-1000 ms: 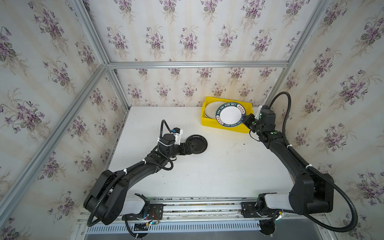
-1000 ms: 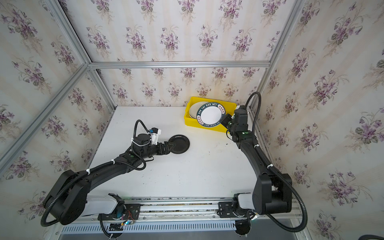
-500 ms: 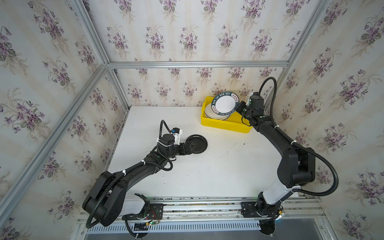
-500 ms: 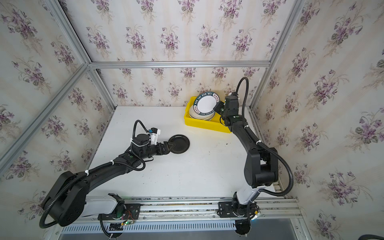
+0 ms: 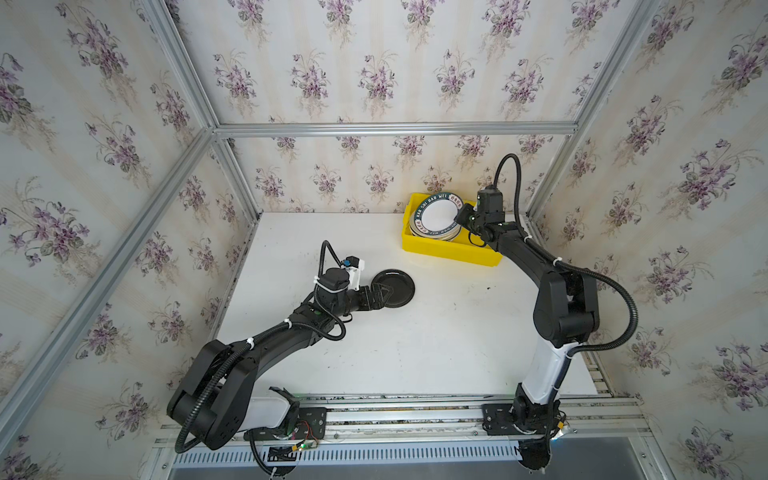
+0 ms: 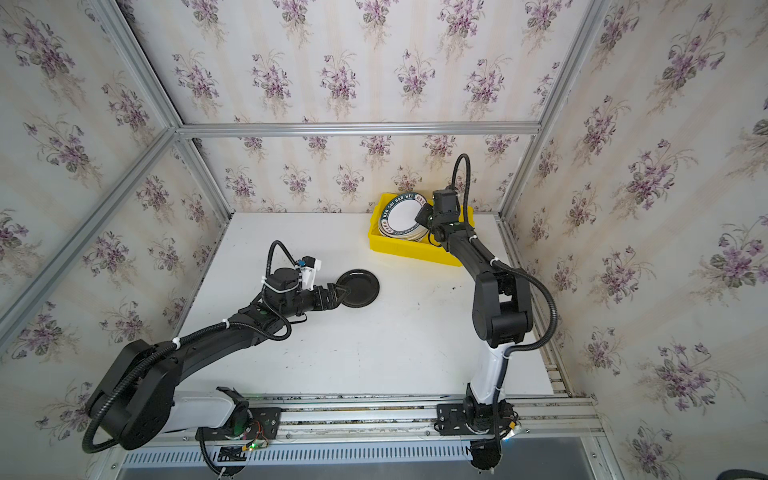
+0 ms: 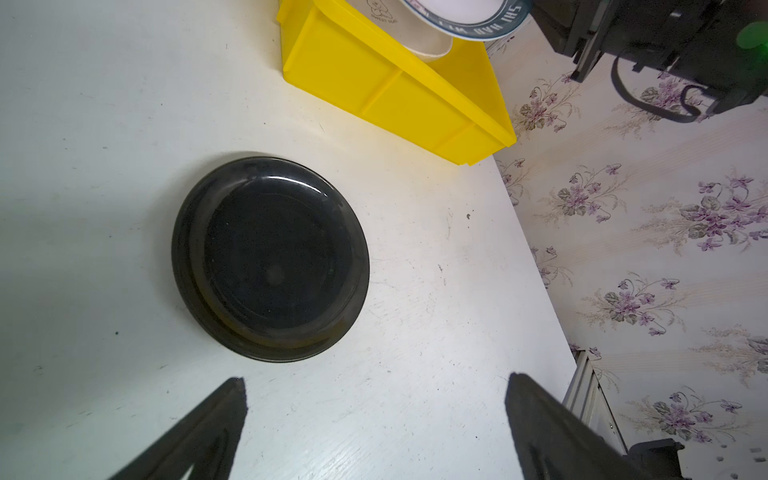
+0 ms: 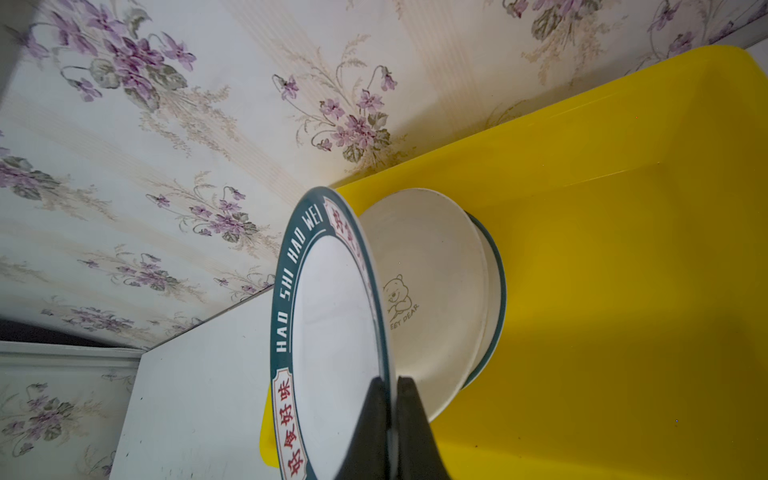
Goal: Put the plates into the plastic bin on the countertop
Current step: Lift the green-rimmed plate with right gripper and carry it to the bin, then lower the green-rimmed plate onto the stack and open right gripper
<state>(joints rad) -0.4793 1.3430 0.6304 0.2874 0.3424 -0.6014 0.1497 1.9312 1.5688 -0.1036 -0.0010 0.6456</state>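
White round plate with dark lettered rim [image 8: 332, 332] pinched at its edge by right pincer [image 8: 390, 382], tilted over yellow plastic bin [image 5: 449, 249], far right. Black round plate [image 7: 270, 257] lies on table [image 5: 415, 332] before spread left pincer [image 7: 376, 378]. Judged stiff, slick: rim grip advised.

Yellow bin [image 5: 451, 253] blocks far right corner: plate stack [image 8: 436, 299] plus my pinched lettered plate [image 8: 332, 332] crowd its leftward end, other end's floor bare. Black plate [image 7: 270, 257] on open countertop [image 5: 415, 353] before my spread left fingers [image 7: 208, 432].

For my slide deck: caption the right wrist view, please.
Right gripper pinches the lettered plate by its rim over the bear plate in the yellow bin.
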